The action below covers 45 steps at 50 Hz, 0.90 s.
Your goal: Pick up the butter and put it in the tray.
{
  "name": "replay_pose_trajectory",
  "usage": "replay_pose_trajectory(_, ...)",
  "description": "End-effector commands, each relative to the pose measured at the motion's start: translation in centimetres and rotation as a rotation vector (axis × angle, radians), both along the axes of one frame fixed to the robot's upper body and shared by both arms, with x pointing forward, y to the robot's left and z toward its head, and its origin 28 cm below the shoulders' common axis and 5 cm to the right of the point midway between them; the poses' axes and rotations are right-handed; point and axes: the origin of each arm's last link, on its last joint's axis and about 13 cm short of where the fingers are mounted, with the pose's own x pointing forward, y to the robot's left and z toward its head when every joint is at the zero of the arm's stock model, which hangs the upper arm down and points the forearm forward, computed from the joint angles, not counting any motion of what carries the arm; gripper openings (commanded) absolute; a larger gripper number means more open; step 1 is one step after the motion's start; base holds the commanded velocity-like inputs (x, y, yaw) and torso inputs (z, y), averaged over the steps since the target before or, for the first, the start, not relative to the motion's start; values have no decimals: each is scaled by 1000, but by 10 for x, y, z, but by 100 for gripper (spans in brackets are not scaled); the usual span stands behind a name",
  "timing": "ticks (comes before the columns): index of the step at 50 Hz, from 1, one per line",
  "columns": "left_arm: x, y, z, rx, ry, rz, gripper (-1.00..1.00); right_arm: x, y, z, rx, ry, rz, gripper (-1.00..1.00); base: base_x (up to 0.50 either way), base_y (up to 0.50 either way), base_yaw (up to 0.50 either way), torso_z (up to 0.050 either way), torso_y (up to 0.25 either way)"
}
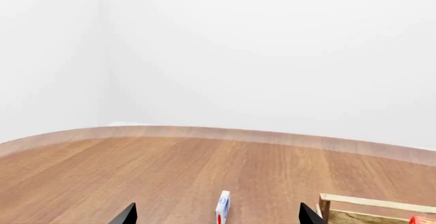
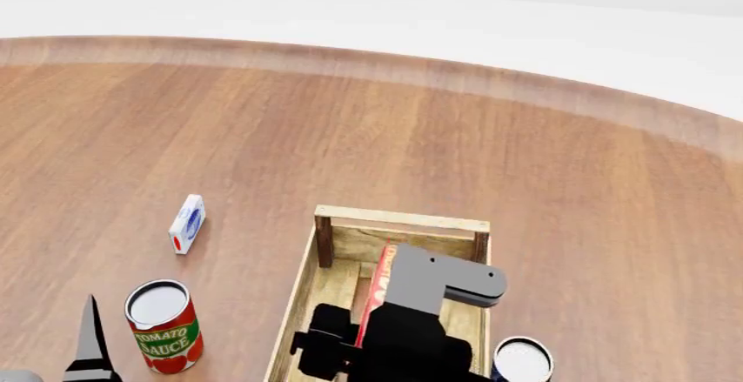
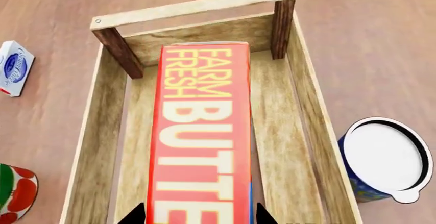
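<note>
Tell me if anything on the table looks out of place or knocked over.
Nothing looks spilled or damaged. The butter is inside the tray between the right pincer fingertips, and the tomato sauce can stands upright.

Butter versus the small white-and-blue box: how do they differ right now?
The butter is a long red-orange carton with pale lettering; the small box is white and blue with a red end, and much smaller. The butter is inside the tray, between the right claw tips; the box lies on the table. Both are rectangular cartons.
</note>
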Motion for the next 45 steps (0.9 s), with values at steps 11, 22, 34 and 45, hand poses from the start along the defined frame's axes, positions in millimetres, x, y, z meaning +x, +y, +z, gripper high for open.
replay_pose_trajectory(11,7,4,-6,-21,0,3,100,3,18,-11,-9,-68,96,-100,0,0,0,1,2)
replay_pose_trajectory(22,8,4,-6,-20,0,4,100,9,16,-28,-48,-56,81,-100,0,0,0,0,1)
replay_pose_trajectory(34,9,4,-7,-17,1,7,100,15,16,-39,-44,-39,72,-100,0,0,0,0,1)
replay_pose_trajectory(45,8,4,-7,-18,2,7,100,15,18,-42,-38,-19,55,-100,0,0,0,0,0)
